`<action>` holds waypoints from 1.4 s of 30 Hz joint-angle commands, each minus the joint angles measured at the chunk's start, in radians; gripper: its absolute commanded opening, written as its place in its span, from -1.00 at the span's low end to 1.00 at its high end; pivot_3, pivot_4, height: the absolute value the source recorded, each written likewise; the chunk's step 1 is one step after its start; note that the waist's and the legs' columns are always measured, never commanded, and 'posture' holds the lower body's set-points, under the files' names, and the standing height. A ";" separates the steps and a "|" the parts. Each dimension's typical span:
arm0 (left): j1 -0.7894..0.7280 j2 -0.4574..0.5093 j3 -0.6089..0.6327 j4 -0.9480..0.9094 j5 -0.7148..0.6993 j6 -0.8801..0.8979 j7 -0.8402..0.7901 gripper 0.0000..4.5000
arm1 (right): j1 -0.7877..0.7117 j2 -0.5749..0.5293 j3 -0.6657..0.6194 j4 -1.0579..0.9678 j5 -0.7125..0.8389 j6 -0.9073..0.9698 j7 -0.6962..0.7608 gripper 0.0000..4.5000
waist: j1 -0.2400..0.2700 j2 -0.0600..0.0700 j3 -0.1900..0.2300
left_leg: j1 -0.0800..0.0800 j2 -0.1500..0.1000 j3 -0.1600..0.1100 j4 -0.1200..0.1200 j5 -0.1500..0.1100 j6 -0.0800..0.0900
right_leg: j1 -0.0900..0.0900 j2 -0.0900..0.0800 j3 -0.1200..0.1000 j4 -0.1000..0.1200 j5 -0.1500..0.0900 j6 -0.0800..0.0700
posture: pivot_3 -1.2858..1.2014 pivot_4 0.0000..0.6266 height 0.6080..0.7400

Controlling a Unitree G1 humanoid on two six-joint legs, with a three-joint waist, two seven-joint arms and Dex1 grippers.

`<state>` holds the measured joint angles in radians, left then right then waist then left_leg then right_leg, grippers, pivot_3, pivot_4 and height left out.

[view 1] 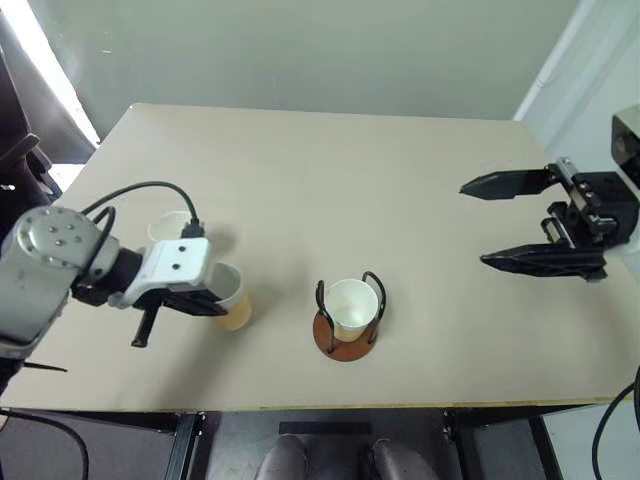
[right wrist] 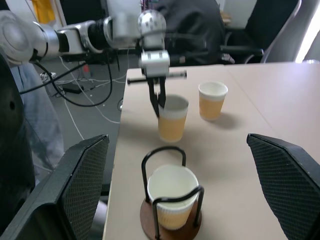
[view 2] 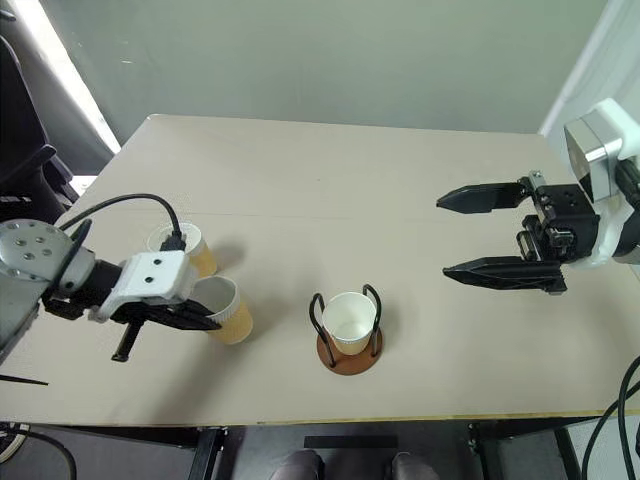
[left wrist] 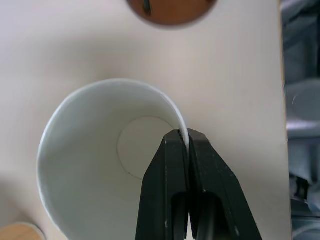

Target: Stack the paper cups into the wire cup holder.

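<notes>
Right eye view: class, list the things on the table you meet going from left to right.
Far paper cup → paper cup pinched at its rim by the left gripper → wire cup holder holding a cup.

A pale beige tabletop (view 1: 330,170) stands before a grey-green wall (view 1: 320,50); a black office chair sits beyond its left side.

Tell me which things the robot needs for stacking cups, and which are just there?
Needed:
- held cup, pinched at its rim by the left gripper
- spare cup
- cup in holder
- wire cup holder

Just there:
- table
- office chair
- floor cables
</notes>
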<state>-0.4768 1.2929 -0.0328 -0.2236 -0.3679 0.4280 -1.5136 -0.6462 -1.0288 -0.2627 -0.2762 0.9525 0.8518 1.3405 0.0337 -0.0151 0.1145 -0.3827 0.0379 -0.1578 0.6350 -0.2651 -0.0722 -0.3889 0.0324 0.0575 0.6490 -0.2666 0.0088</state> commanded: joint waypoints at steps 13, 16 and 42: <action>-0.694 -0.312 -0.153 0.263 -0.245 0.022 -0.101 -0.99 | 0.203 -0.190 -0.055 -0.105 -0.166 -0.175 0.072 1.00 | 0.012 0.004 -0.002 | -0.001 -0.003 0.003 0.012 -0.006 0.010 | 0.004 -0.004 0.005 -0.002 -0.001 0.009 | 0.03 -0.52 1.00; -0.740 -0.328 -0.259 0.288 -0.284 -0.035 -0.101 -0.99 | 0.255 -0.213 -0.099 -0.122 -0.171 -0.178 0.076 1.00 | 0.012 0.003 -0.002 | -0.002 -0.005 0.005 0.013 -0.006 0.010 | 0.004 -0.005 0.009 -0.002 -0.001 0.013 | 0.03 -0.52 1.00; -0.851 -0.345 -0.744 0.255 -0.313 -0.344 -0.101 -0.99 | 0.350 -0.230 -0.244 -0.206 -0.099 -0.116 0.004 1.00 | 0.015 0.003 -0.001 | -0.002 -0.009 0.014 0.029 -0.015 0.024 | 0.006 -0.006 0.027 -0.003 -0.001 0.028 | 0.03 -0.52 1.00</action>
<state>-1.2946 0.9467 -0.7807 0.0408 -0.6986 0.1225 -1.5736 -0.2869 -1.2413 -0.4635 -0.4758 0.8423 0.7480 1.3496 0.0484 -0.0119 0.1131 -0.3851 0.0290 -0.1431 0.6644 -0.2803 -0.0482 -0.3830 0.0266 0.0842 0.6464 -0.2676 0.0369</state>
